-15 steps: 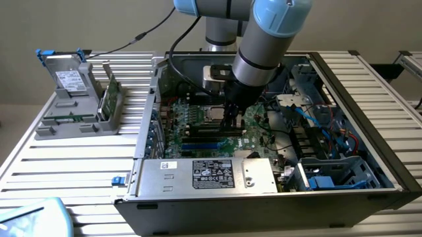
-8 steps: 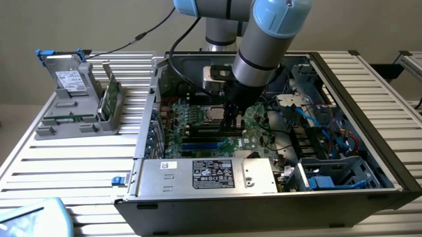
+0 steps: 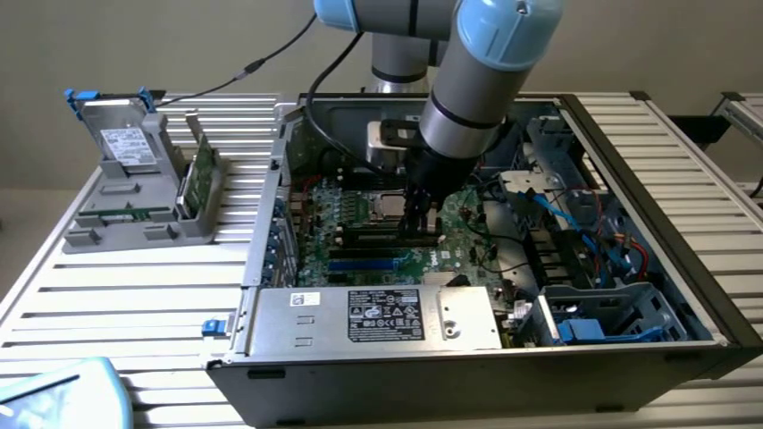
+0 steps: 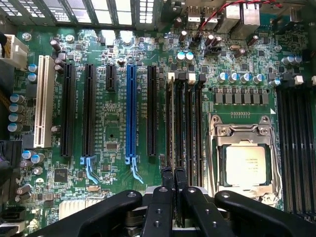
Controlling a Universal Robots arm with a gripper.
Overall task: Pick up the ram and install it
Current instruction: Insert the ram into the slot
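Hand [image 4: 174, 173] clamped on ram [image 4: 174, 197], stick held edge-on above black memory slots [image 4: 183, 123]; contact unclear. Processor socket [image 4: 244, 165] flanked slot bank on one side, black card slot [image 4: 151, 111] on the other. Exterior view: power box [image 3: 370, 315] at hand's 6 o'clock, case wall [image 3: 268, 223] at 9, blue cables [image 3: 573, 210] at 3; side room open.

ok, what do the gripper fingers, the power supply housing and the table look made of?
Gripper fingers: matte black, rounded, screw-fastened; likely plastic or coated metal, can't tell which. Power supply housing: bare silver sheet metal, dull sheen, folded edges. Table: pale ribbed slats, brushed look, probably aluminium profile.
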